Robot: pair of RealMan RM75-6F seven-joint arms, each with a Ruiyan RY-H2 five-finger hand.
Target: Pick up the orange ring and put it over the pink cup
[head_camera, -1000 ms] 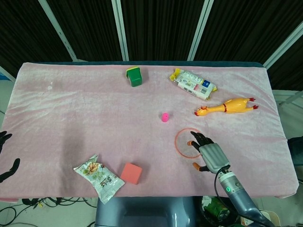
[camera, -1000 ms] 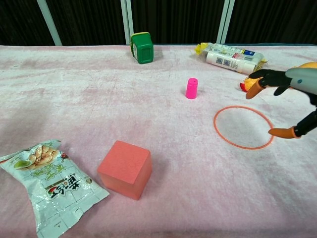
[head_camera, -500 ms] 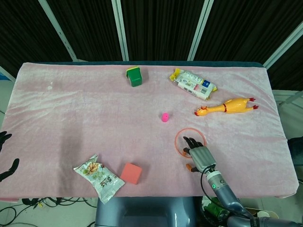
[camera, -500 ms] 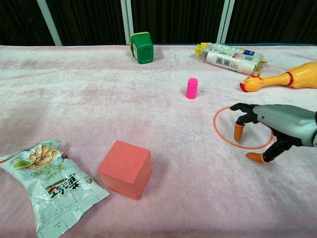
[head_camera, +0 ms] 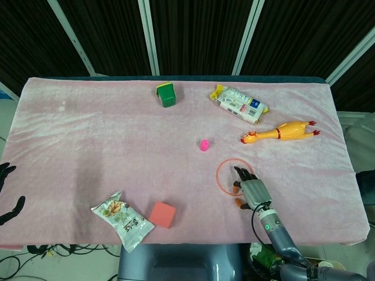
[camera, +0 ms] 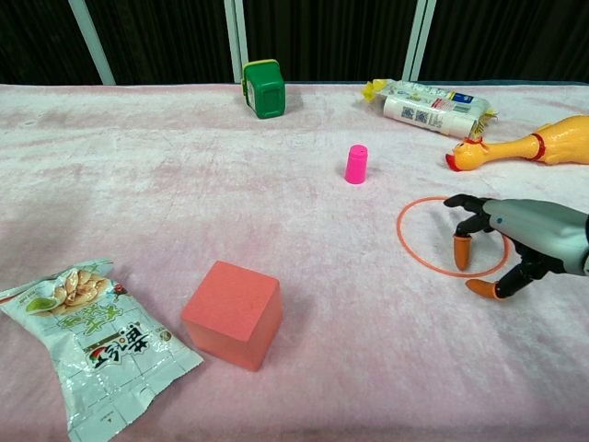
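The thin orange ring [head_camera: 217, 176] [camera: 399, 232] lies flat on the pink cloth, right of centre. The small pink cup [head_camera: 204, 145] [camera: 356, 164] stands upright a short way beyond it to the left. My right hand [head_camera: 251, 192] [camera: 515, 241] hangs low over the ring's near right part. Its fingers [camera: 462, 249] are spread and point down inside the rim, and the thumb is outside it. It holds nothing. My left hand [head_camera: 13, 209] shows only as dark fingers at the left edge, off the table, apart and empty.
A green box [head_camera: 167, 94] [camera: 265, 88] and a white snack packet [head_camera: 239, 105] lie at the back. A yellow rubber chicken [head_camera: 278, 133] [camera: 525, 145] lies just beyond the ring. A red cube [head_camera: 162, 214] [camera: 233, 313] and a snack bag [head_camera: 123, 219] sit near the front left.
My right hand came down from above the ring's right side and now has its fingertips close to the near right rim. The ring and cup have not moved.
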